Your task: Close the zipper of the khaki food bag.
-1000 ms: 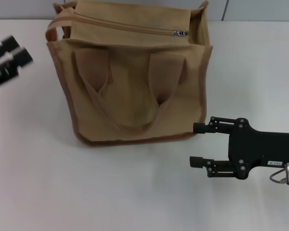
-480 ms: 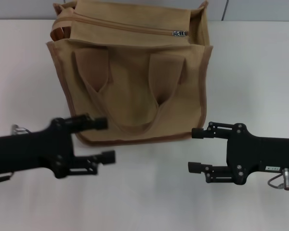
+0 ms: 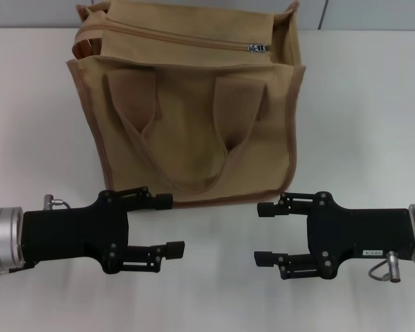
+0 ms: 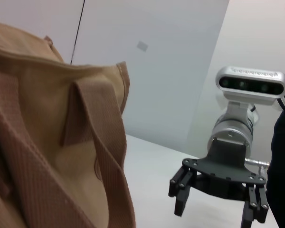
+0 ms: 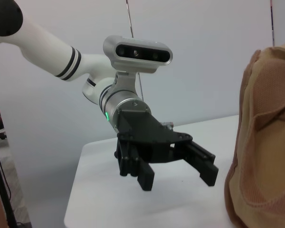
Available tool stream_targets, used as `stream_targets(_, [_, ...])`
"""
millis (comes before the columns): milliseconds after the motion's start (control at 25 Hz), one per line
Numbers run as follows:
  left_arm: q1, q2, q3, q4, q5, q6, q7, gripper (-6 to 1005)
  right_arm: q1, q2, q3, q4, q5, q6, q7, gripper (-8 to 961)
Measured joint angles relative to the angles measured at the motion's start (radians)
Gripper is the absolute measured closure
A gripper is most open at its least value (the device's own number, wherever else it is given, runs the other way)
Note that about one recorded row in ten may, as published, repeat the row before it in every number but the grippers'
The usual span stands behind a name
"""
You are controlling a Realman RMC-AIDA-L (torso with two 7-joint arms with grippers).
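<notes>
The khaki food bag (image 3: 194, 124) stands upright at the back middle of the white table, a looped handle hanging down the front. The zipper (image 3: 187, 38) runs along its top, with the silver slider (image 3: 258, 48) at the right end. My left gripper (image 3: 169, 223) is open and empty, low in front of the bag's left lower corner. My right gripper (image 3: 263, 234) is open and empty in front of the right lower corner, facing the left one. The left wrist view shows the bag (image 4: 52, 156) and the right gripper (image 4: 213, 216). The right wrist view shows the left gripper (image 5: 177, 180) and the bag (image 5: 266, 142).
The white table (image 3: 373, 104) spreads around the bag on both sides and in front. A grey wall strip (image 3: 373, 14) runs behind the table's far edge.
My left arm has swung from the far left side down to the front of the bag. My right gripper has shifted a little left and toward the front edge.
</notes>
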Motion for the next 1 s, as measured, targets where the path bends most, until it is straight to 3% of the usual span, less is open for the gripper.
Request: stream_targets(1000, [0.004,0.01,0.014,-0.001,0.06,0.011,-0.012,155,0.039,0.003,0.01,0.056,0.008,0.02,-0.022,208])
